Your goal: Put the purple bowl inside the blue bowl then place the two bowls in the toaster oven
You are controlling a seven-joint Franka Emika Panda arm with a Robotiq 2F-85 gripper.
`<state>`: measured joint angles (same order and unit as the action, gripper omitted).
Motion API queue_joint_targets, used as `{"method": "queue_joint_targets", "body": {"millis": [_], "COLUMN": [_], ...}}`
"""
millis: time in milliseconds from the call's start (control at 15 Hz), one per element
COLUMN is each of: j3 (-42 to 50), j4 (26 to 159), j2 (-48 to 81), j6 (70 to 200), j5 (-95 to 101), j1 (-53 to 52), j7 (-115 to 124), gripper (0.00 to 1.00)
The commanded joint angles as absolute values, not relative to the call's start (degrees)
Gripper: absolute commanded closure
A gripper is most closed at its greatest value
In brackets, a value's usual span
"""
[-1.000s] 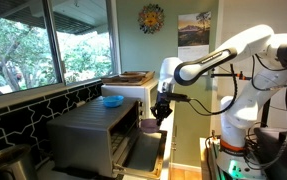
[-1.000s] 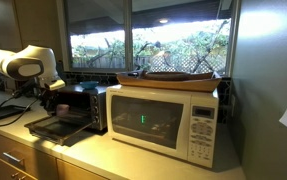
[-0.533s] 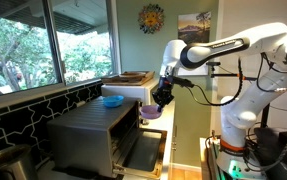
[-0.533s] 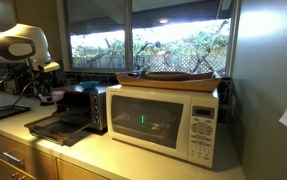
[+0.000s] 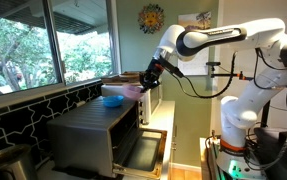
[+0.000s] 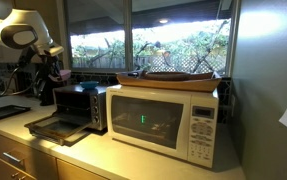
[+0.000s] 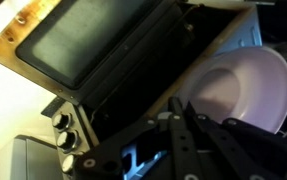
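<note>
My gripper is shut on the rim of the purple bowl and holds it tilted in the air above the top of the toaster oven, close beside the blue bowl that rests on the oven's top. The oven door hangs open. In the wrist view the purple bowl fills the right side, pinched by the gripper, with the glass door at the top left. In an exterior view the gripper hovers over the oven; the bowl is hard to make out there.
A white microwave with a wooden tray on top stands right next to the oven. Windows and a dark tiled wall run behind the counter. The open door juts over the counter.
My gripper has lifted the purple bowl from in front of the oven opening up to above the oven top, toward the blue bowl.
</note>
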<state>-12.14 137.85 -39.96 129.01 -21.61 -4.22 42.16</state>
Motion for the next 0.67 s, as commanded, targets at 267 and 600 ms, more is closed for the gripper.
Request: {"method": "queue_joint_targets", "body": {"millis": [267,600], "j3": [-14.47,-13.04], "j4": [120.93,113.21], "j2": [-21.11,-12.64], "j6": [131.75,128.72], "j5": [-13.15,-6.71], "j1": [1.78,1.76], "j7": [48.12,52.29], "gripper": [0.99,0.99]}}
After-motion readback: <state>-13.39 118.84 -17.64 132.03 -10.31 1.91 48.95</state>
